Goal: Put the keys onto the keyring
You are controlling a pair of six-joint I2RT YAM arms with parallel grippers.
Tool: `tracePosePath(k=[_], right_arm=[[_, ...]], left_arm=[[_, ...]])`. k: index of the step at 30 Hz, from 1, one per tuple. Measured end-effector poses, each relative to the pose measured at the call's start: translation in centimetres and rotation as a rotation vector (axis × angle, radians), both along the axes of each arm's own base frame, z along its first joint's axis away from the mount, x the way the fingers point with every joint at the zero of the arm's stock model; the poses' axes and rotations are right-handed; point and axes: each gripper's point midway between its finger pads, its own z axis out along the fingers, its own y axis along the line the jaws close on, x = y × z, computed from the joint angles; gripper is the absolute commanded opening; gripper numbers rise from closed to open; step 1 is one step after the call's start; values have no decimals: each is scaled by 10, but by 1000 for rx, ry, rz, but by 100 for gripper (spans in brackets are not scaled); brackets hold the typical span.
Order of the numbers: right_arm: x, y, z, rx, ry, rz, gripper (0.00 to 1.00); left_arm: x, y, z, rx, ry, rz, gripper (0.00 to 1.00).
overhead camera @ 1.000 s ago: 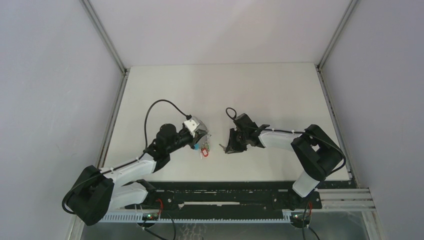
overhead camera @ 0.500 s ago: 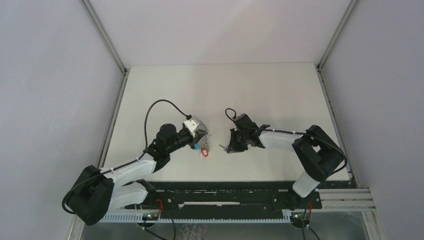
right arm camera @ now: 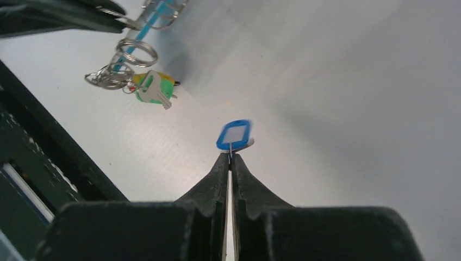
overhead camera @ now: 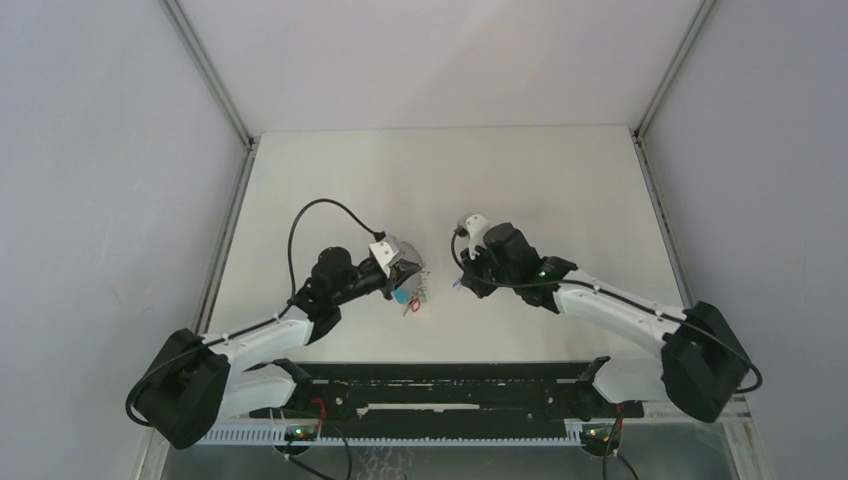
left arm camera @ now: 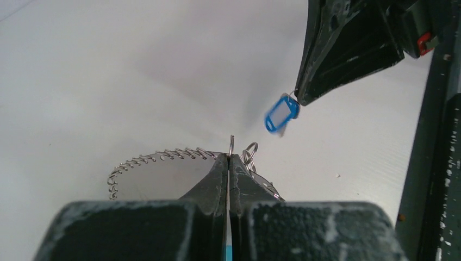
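The key [right arm camera: 235, 135] has a blue oval head with a white centre. It hangs in the air from my right gripper [right arm camera: 230, 157], whose jaws are shut on its small wire loop. From the left wrist view the same key [left arm camera: 281, 113] dangles under the right gripper [left arm camera: 298, 98]. My left gripper [left arm camera: 230, 156] is shut on the thin wire of the keyring [left arm camera: 152, 158], holding it above the table. The keyring [right arm camera: 120, 69] carries small silver rings and a green-headed key [right arm camera: 155, 89]. From above, the two grippers [overhead camera: 408, 282] [overhead camera: 461, 283] face each other a short gap apart.
The white table [overhead camera: 440, 180] is walled by grey panels on three sides. A black rail [overhead camera: 450, 385] runs along the near edge by the arm bases. A black cable [overhead camera: 320, 210] loops above the left wrist.
The right gripper closed on the blue key and lifted it off the table, and the right arm swung its elbow out to the near right. The left gripper kept hold of the keyring.
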Motion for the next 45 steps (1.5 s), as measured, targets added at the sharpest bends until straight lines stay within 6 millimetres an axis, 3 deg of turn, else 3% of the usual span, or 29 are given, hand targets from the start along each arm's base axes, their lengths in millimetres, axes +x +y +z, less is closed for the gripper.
tracePosePath(k=[4, 12, 20, 26, 34, 45], right_arm=[[-7, -6, 16, 3, -154, 128, 0], [-24, -13, 25, 85, -327, 373, 0], [-24, -1, 36, 166, -453, 565, 0], [-30, 8, 27, 171, -460, 692, 0], [-35, 19, 33, 151, -510, 770, 0], [-40, 33, 25, 115, -491, 832, 0]], left_arm=[[-7, -6, 4, -16, -8, -59, 0], [-30, -18, 7, -37, -16, -214, 0], [-45, -23, 8, -40, -33, -319, 0], [-53, -26, -3, -26, -5, -374, 0], [-58, -25, -21, 12, 41, -406, 0], [-63, -25, -27, 20, 62, -428, 0]])
